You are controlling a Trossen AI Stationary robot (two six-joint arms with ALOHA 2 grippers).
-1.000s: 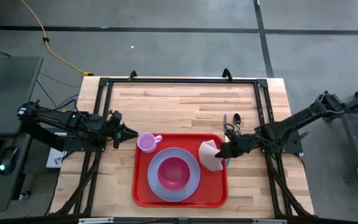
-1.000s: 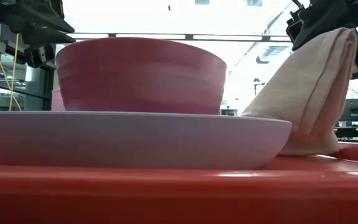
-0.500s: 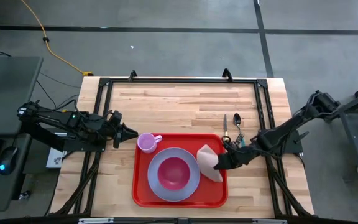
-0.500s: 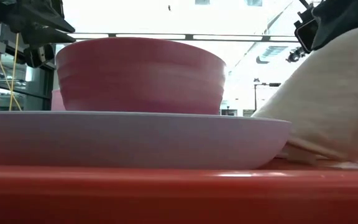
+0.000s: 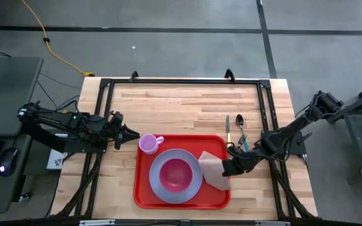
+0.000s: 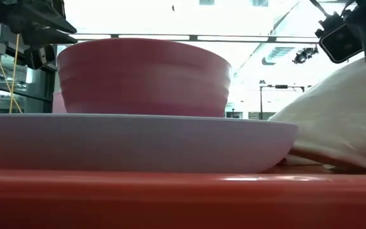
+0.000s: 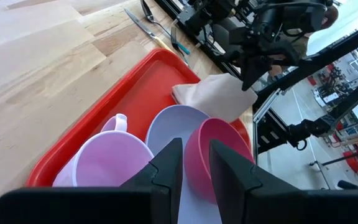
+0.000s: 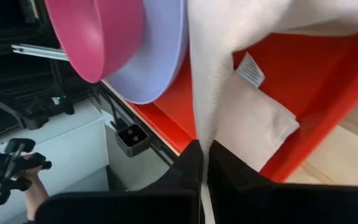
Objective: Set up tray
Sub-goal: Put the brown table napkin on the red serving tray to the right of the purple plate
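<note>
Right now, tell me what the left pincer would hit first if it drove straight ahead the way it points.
Probably the pink mug at the red tray's near corner: the left pincer points right at it, though the gap is hard to gauge.

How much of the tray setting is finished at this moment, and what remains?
Done: plate with pink bowl and the cup sit on the red tray. In hand: the right end effector pinches the napkin on the tray. Left: knife, spoon and fork lie on the table.
</note>
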